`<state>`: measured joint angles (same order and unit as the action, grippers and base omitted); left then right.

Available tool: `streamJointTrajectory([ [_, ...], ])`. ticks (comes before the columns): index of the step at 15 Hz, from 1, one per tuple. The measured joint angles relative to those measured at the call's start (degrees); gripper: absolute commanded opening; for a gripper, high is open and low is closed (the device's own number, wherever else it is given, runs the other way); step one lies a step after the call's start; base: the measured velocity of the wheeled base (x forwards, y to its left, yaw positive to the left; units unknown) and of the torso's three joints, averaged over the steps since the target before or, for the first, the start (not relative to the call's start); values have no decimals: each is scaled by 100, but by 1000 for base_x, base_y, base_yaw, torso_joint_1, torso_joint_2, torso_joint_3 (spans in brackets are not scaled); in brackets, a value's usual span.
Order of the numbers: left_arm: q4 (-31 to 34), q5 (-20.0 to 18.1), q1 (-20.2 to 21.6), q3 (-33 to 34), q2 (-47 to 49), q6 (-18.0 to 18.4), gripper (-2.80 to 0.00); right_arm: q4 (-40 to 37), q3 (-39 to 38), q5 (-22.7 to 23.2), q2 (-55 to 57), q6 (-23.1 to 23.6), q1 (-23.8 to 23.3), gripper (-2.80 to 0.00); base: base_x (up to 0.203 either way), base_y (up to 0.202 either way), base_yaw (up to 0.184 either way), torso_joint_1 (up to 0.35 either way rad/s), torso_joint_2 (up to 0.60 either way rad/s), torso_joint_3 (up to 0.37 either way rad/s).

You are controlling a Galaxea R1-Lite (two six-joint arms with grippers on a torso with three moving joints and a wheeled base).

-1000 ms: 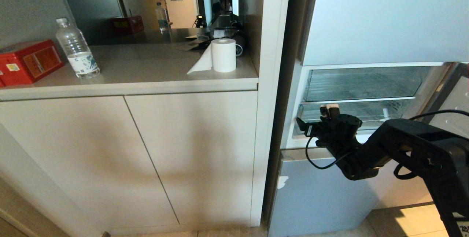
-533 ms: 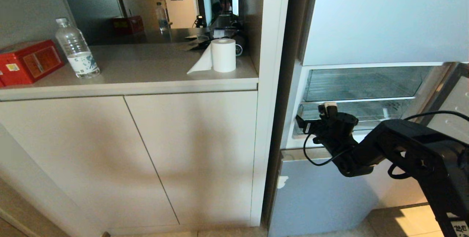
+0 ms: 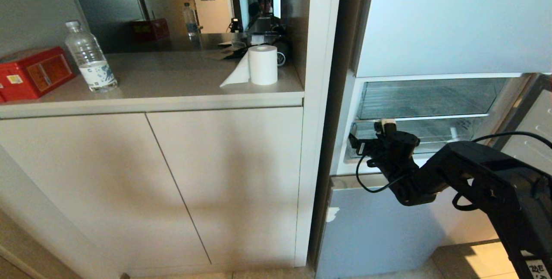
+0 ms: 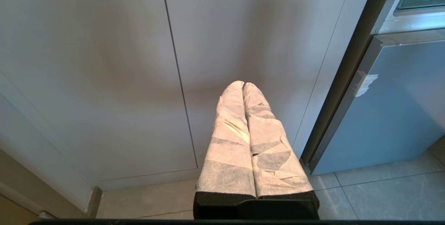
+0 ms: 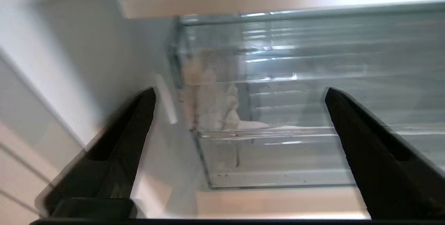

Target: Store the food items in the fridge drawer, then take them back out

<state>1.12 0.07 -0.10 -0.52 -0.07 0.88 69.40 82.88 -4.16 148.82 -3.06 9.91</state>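
My right gripper (image 5: 240, 93), jaws spread wide with nothing between them, points at the left end of the fridge drawer (image 5: 278, 120). In the right wrist view the two dark fingers (image 5: 365, 138) frame the clear bin's corner and curved front lip without touching them. In the head view the same gripper (image 3: 385, 127) sits at the mouth of the open fridge compartment, in front of the drawer (image 3: 435, 134), with the right arm (image 3: 465, 171) reaching in from the lower right. A glass shelf (image 3: 427, 95) lies above the drawer, and the silver-blue door panel (image 3: 375, 227) below is shut.

My left gripper (image 4: 243, 89) is parked low facing the cabinet doors (image 4: 104, 61), its padded fingers pressed together and empty.

As for progress, no fruit shows in any view: neither the orange one nor the red one is in a gripper, on the countertop (image 3: 181, 76), or in the part of the drawer I can see. Only a pale, blurred patch shows through the plastic near the corner, and I cannot tell what it is. The counter carries a water bottle (image 3: 89, 59), a red box (image 3: 34, 72) and a paper roll (image 3: 263, 64). I judge that this is a drawer-handling step, with the drawer looking seated in its bay; whether it comes before storing or after retrieval I cannot tell.
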Motion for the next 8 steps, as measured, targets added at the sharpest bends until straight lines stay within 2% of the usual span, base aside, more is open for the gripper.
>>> streamJointTrajectory([
  [6, 2, 0, 0, 0, 0, 0, -280, -207, 240, -21, 55, -5, 52, -280, 0, 0, 0, 0, 0, 0],
  [8, 2, 0, 2, 0, 0, 0, -280, -210, 254, -257, 55, 19, 143, -280, 0, 0, 0, 0, 0, 0],
])
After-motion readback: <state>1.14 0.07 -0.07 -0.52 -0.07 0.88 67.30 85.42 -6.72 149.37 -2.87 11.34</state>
